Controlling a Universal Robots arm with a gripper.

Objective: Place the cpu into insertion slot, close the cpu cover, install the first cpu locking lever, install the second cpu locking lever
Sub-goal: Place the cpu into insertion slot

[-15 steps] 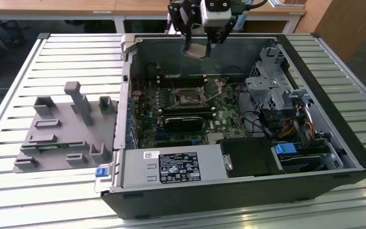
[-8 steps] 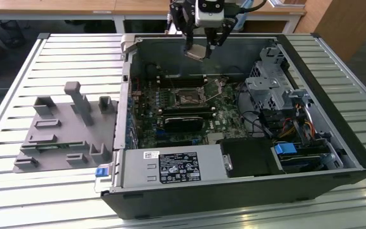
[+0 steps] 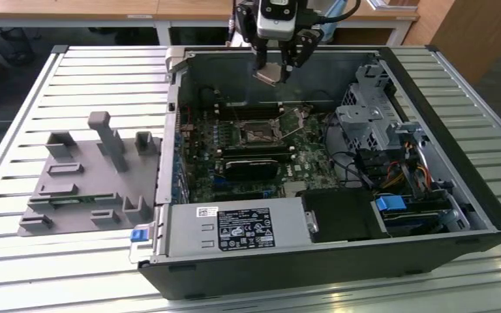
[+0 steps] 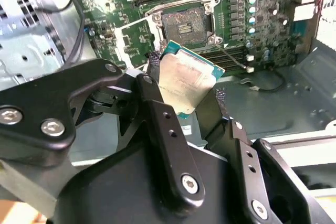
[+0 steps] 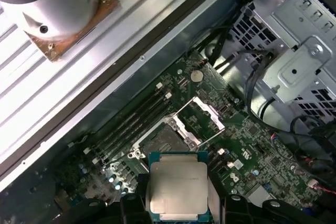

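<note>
Jaws clamp the cpu (image 3: 268, 73) high over the open case (image 3: 303, 274) in the exterior view, slot (image 3: 258, 134) well below. Second wrist view: cpu tilted, pinched at opposite edges. First wrist view: cover (image 5: 211, 113) open, slot bare. Light, stiff, fragile, I'd say; edges only.

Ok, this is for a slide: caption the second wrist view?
Gripper holds the cpu over the open computer case, insertion slot uncovered on the green board below.

The cpu (image 4: 184, 77) is pale silver-beige (green-edged), the circuit board (image 5: 239, 129) green, the claw (image 4: 186, 81) black.
</note>
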